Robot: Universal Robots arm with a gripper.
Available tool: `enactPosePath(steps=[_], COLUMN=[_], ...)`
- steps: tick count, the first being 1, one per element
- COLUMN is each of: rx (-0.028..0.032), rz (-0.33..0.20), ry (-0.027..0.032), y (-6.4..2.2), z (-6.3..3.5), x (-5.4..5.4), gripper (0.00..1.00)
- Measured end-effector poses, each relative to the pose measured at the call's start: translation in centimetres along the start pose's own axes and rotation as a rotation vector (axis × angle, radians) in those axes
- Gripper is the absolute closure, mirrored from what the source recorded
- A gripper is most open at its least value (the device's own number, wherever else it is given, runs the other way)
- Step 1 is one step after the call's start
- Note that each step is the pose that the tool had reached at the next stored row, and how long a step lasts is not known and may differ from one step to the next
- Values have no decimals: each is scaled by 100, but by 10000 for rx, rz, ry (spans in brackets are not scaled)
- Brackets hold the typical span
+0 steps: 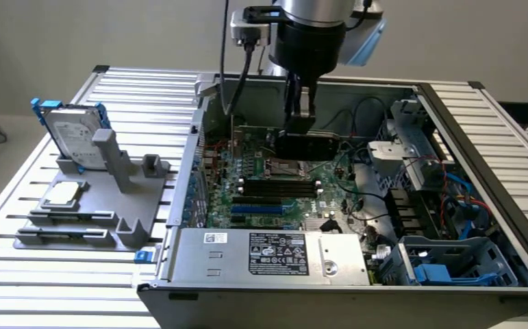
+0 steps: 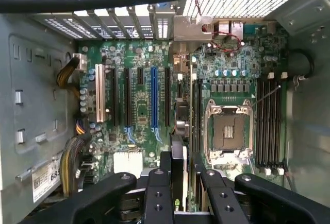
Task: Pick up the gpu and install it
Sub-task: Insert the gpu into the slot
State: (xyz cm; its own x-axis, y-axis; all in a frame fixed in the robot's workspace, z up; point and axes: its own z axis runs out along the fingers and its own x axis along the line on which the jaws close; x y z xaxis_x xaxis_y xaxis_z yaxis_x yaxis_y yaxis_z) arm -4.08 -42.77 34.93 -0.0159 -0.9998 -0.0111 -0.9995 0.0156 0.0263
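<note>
Gripper is pinching the gpu on edge, holding it inside the open computer case over the motherboard, at one o'clock of the memory slots in the exterior view.

The computer case stands on the table. At the exterior view's left of it stands a holder with the hard drive upright in it. Inside the case, the gpu hangs in the gripper, above the motherboard.
</note>
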Motion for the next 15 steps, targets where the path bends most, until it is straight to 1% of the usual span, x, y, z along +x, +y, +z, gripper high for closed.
enactPosePath(steps=[1, 2, 4, 5, 6, 8, 15], rx=[25, 37, 53, 58, 58, 59, 58], rz=[-3, -2, -3, -4, -5, -14, -99], ry=[1, 0, 0, 0, 1, -1, 1], y=[40, 86, 175, 210, 227, 247, 258], z=[15, 33, 69, 86, 101, 132, 259], x=[1, 2, 5, 8, 18, 38, 105], gripper=[73, 73, 73, 73, 73, 73, 73])
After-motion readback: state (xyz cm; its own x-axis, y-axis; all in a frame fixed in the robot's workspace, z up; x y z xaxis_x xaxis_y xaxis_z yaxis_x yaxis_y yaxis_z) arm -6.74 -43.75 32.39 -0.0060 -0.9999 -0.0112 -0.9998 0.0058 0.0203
